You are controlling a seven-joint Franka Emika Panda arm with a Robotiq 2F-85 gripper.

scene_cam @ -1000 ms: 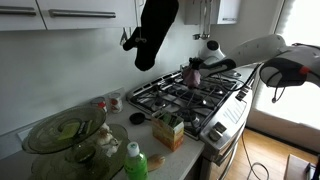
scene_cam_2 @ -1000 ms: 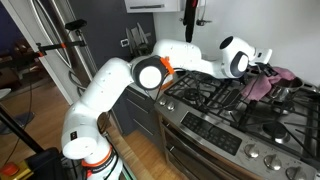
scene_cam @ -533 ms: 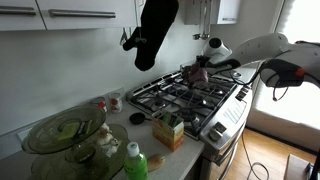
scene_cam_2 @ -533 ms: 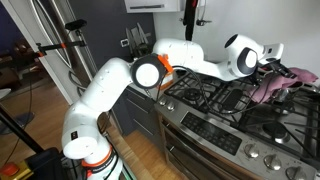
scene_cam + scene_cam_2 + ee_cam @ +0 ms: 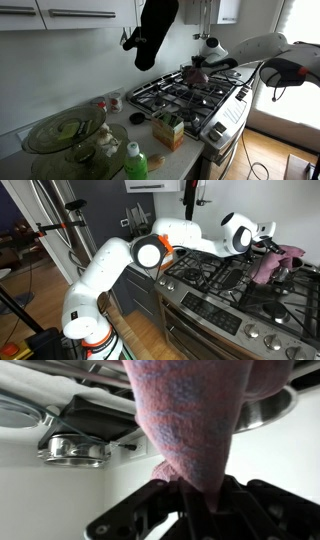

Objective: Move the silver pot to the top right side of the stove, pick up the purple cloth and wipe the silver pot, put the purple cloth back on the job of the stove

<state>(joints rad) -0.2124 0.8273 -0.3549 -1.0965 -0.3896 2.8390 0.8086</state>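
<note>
Purple cloth (image 5: 190,410) is gripped in the pincer (image 5: 195,492), which is shut tight on its bunched top. The cloth is hung over the far back part of the stove (image 5: 190,95). The silver pot (image 5: 268,408) is caught in the wrist view, as a curved metal rim beside the cloth; contact cannot be told. In one exterior view the pot is masked by cloth and pincer; in the other, part of it shows under the cloth. On the bench (image 5: 15,152), a tiered glass stand (image 5: 62,132) is seen with something greenish on top. A green bottle (image 5: 135,161) is set at the near edge, a carton (image 5: 168,131) at the edge beside the stove. Print on the carton is too small to read.
</note>
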